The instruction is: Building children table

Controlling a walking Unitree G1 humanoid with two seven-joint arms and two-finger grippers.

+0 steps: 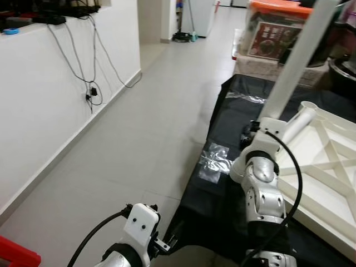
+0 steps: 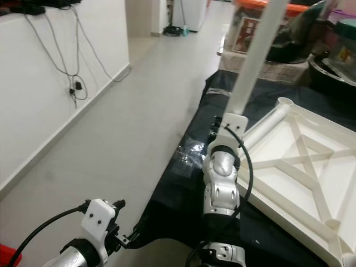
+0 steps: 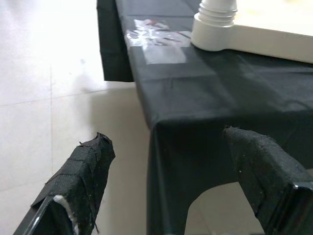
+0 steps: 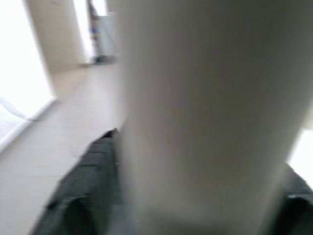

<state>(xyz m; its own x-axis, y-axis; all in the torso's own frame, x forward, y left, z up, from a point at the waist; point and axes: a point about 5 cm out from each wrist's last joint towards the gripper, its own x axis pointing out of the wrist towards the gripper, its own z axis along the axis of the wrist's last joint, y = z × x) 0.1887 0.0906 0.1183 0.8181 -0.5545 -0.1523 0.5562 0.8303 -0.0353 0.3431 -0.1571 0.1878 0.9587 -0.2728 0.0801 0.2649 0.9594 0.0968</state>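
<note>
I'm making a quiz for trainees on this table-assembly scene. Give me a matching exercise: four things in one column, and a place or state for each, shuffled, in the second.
Things:
1. white table leg
2. white tabletop
3. left gripper
4. clear sticky tape

Places or states:
A. lying flat on the black cloth near its edge
B. open, low beside the black-covered surface
C. held in the right gripper, pointing up
D. lying upside down, ribs showing, on the black cloth

Pairs: 1-C, 2-D, 3-B, 4-A
</note>
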